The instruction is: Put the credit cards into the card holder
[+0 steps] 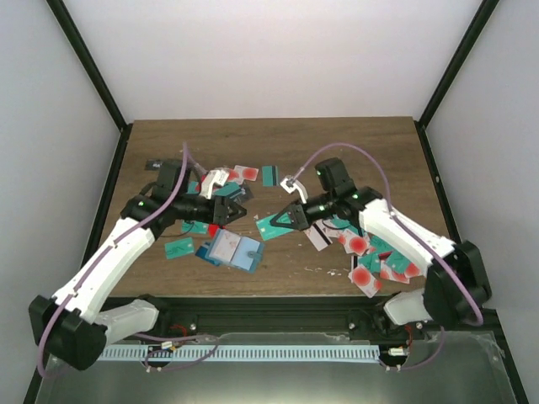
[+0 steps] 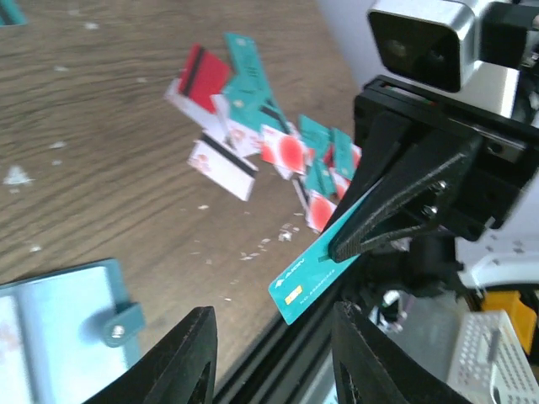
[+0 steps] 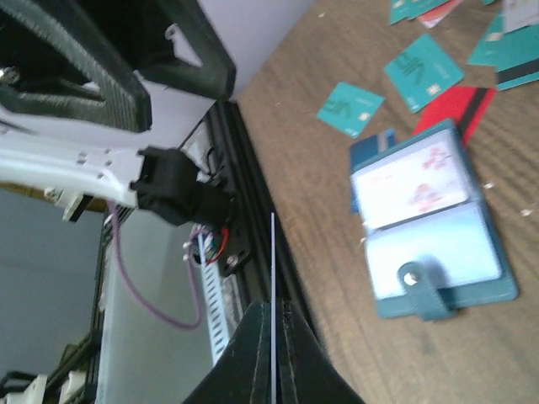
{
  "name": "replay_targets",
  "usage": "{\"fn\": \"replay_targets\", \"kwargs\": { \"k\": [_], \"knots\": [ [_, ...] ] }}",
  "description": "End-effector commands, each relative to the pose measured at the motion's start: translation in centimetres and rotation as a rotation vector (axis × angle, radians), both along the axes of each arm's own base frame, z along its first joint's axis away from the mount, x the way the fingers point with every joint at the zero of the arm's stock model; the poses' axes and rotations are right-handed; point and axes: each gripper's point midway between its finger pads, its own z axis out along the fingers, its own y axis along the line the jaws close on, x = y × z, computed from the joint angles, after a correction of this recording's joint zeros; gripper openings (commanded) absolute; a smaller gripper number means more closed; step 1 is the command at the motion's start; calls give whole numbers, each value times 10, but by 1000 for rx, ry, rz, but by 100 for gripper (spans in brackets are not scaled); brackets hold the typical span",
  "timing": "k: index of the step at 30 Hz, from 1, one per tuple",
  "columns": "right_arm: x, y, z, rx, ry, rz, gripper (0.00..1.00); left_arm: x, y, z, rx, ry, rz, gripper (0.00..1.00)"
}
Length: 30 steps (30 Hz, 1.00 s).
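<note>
The card holder [image 1: 232, 250] lies open on the table, teal-blue with light pockets; it also shows in the left wrist view [image 2: 59, 324] and the right wrist view [image 3: 429, 240]. My right gripper [image 1: 294, 218] is shut on a teal credit card [image 1: 273, 226], held above the table right of the holder. In the right wrist view that card [image 3: 272, 252] shows edge-on between the shut jaws of the right gripper [image 3: 272, 310]. In the left wrist view the teal card [image 2: 313, 276] points toward my open, empty left gripper [image 2: 278, 349]. The left gripper [image 1: 238, 210] hovers just behind the holder, facing the card.
Several cards lie in a pile at the right [image 1: 370, 257], also in the left wrist view [image 2: 269, 143]. More cards lie at the back [image 1: 246, 174] and a teal one left of the holder [image 1: 179, 247]. The table's front rail [image 1: 278, 307] is near.
</note>
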Motion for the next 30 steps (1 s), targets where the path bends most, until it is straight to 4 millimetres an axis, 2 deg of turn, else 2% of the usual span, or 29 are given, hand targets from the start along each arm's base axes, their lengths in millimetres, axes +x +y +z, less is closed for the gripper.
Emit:
{"fn": "replay_targets", "kwargs": {
  "k": [1,8,13,24,30],
  "knots": [
    [-39,-11,27,106,-94,103,1,-33,-17,24,-132,-61,-140,41],
    [-87,-14,51,199,-99,220,1,-74,-39,37,-190,-73,-326,42],
    [-105,-13,59,250,-83,275,1,-95,-53,38,-202,-51,-427,43],
    [-109,-6,61,250,-80,290,1,-113,-65,33,-188,-5,-520,28],
    [-107,-3,61,252,-82,294,1,-121,-67,31,-190,22,-547,11]
  ]
}}
